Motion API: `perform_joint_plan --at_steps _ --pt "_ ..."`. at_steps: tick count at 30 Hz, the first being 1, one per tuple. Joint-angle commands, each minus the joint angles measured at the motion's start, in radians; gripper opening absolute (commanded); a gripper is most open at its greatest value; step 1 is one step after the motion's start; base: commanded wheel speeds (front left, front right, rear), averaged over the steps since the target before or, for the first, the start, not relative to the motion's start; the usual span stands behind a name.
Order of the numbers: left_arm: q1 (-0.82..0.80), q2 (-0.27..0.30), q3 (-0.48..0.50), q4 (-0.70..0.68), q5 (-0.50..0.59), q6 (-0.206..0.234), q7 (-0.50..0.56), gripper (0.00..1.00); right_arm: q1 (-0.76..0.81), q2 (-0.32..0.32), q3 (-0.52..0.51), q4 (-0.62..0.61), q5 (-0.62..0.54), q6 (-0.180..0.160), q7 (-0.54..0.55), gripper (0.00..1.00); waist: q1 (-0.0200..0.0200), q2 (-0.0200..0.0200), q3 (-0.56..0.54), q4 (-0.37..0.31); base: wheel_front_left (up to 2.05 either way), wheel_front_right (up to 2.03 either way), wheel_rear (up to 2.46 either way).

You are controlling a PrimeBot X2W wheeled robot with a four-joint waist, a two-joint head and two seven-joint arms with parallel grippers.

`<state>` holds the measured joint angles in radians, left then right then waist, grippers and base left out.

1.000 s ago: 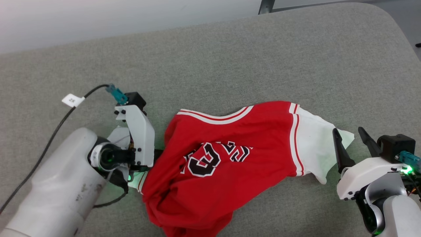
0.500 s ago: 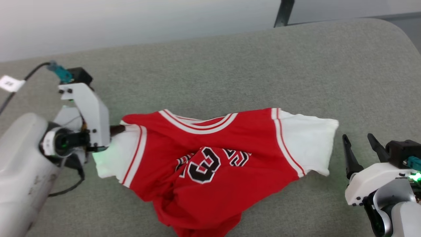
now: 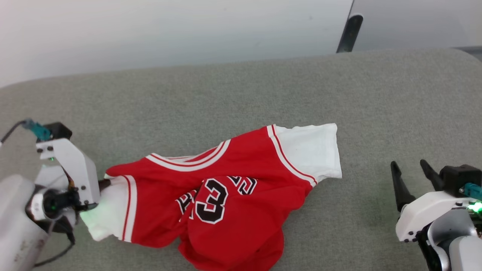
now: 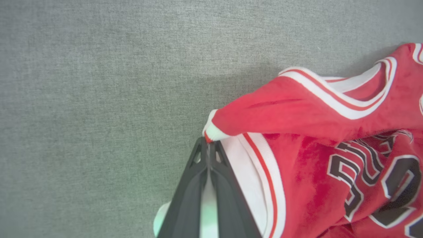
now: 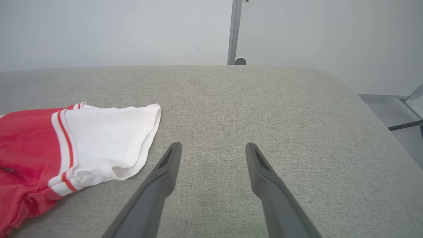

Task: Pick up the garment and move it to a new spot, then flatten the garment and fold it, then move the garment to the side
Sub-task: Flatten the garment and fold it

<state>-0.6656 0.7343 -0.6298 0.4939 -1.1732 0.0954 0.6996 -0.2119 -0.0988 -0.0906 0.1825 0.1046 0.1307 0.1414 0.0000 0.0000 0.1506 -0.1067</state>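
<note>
On the left, my left gripper has its fingers pressed tight together on a corner of the garment, right where the white sleeve meets the red and white trim. The garment lies bunched up on the gray counter, between my two grippers. Its black and white numbers face up, and the red cloth is piled in folds near the bottom of the head view. Its other white sleeve lies flat, reaching out to the right. Further right, my right gripper has its fingers spread wide, holding nothing. They sit near that sleeve without touching it.
</note>
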Motion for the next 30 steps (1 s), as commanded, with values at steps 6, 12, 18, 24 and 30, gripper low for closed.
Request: perform_joint_plan --at_steps 6,12,18,24,30 --pt "0.046 -0.034 0.01 0.026 -0.005 -0.045 -0.085 1.0 0.031 -0.012 0.025 -0.006 0.011 0.0 0.007 1.0 0.0 0.0 -0.05 0.02 0.0 0.0 0.0" --pt "0.095 -0.036 -0.001 0.003 0.013 -0.089 -0.152 1.0 0.063 -0.023 0.033 -0.037 0.018 0.0 -0.024 1.0 0.0 0.0 -0.113 0.029 0.0 0.0 0.0" --pt "0.116 -0.034 -0.027 -0.004 0.036 -0.12 -0.167 1.0 0.066 -0.016 0.026 -0.083 0.01 0.0 -0.067 1.0 0.0 0.0 -0.118 0.035 0.0 0.0 0.0" --pt "0.061 -0.054 -0.051 0.068 0.071 -0.161 -0.174 1.0 0.02 -0.022 0.04 -0.129 0.007 0.0 -0.058 1.0 0.0 0.0 -0.072 0.036 0.0 0.0 0.0" --pt "-0.005 -0.081 -0.061 0.182 0.074 -0.161 -0.141 1.0 -0.048 -0.052 0.084 -0.151 0.034 0.0 -0.015 1.0 0.0 0.0 0.0 0.032 0.0 0.0 0.0"
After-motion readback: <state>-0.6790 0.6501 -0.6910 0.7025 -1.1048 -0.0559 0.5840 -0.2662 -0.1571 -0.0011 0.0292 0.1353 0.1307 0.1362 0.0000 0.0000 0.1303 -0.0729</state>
